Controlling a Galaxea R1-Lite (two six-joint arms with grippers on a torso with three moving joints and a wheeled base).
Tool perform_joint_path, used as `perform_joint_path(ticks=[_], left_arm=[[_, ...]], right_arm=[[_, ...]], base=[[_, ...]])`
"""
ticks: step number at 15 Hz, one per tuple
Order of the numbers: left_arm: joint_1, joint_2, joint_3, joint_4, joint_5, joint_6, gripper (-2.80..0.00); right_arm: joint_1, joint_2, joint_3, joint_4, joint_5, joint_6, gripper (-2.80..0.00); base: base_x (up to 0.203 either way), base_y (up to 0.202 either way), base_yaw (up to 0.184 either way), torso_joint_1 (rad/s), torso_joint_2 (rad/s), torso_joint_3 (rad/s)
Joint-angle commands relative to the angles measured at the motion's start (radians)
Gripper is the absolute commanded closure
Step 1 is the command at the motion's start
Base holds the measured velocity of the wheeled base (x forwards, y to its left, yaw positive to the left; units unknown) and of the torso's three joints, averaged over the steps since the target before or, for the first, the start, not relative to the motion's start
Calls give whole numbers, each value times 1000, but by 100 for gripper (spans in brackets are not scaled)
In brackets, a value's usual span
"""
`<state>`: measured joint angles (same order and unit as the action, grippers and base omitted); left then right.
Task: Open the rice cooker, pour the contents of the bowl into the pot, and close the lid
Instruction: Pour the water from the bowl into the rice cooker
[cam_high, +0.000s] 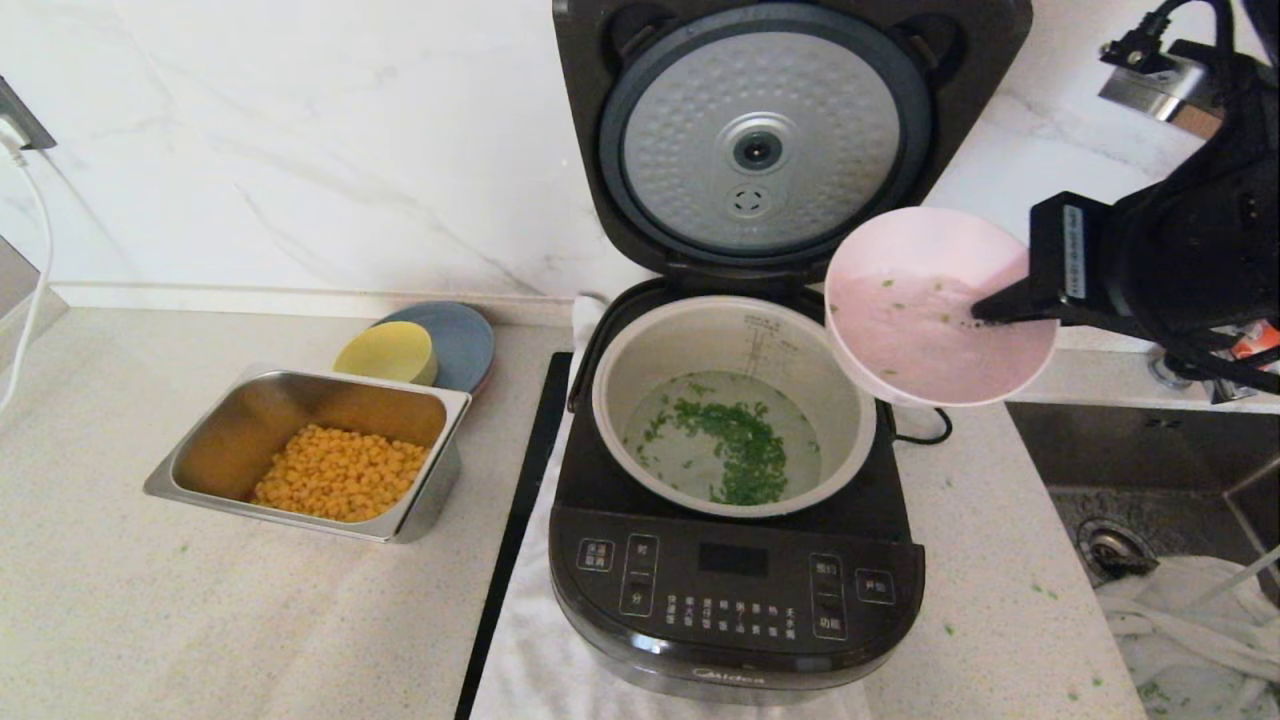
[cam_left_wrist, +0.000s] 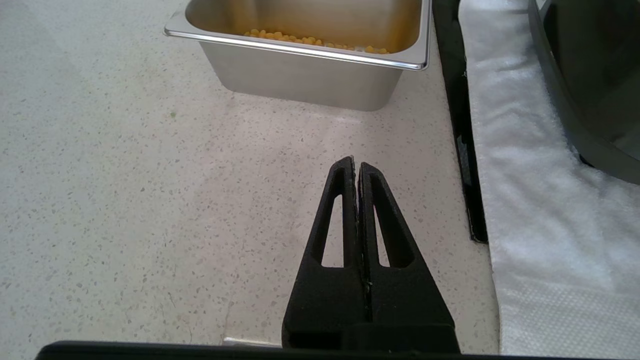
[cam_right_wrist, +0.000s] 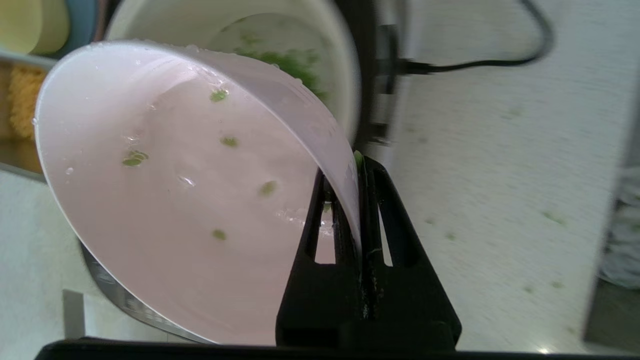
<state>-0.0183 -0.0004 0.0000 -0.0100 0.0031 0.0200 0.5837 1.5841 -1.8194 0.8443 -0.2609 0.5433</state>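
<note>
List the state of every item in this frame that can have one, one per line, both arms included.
Black rice cooker: open.
Black hinged lid: raised upright.
Grey-beige inner pot: holds chopped green bits in water.
Pale pink bowl: tipped toward the pot, nearly empty, a few bits stuck inside.
Right tool: shut on the bowl's rim.
Left tool: shut, empty, above the counter.
Rectangular steel tray: part-filled with corn.

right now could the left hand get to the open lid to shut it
Probably yes: the left hand is shut on nothing, low over the counter by the steel tray; the lid stands upright with nothing visible between them.
</note>
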Motion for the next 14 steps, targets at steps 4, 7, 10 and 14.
perform_joint_path(ticks=[4, 7, 10, 14], left_arm=[[0, -1, 8, -1, 0, 0, 0], [0, -1, 8, -1, 0, 0, 0], [0, -1, 8, -1, 0, 1, 0], [0, -1, 8, -1, 0, 1, 0]], right_arm=[[80, 159, -109, -2, -34, 8, 0], [111, 223, -112, -55, -99, 8, 0], [129, 266, -112, -136, -193, 6, 0], [145, 302, -112, -198, -288, 1, 0]], base=[[0, 0, 0, 0, 0, 0], [0, 0, 0, 0, 0, 0], [0, 0, 0, 0, 0, 0], [0, 0, 0, 0, 0, 0]])
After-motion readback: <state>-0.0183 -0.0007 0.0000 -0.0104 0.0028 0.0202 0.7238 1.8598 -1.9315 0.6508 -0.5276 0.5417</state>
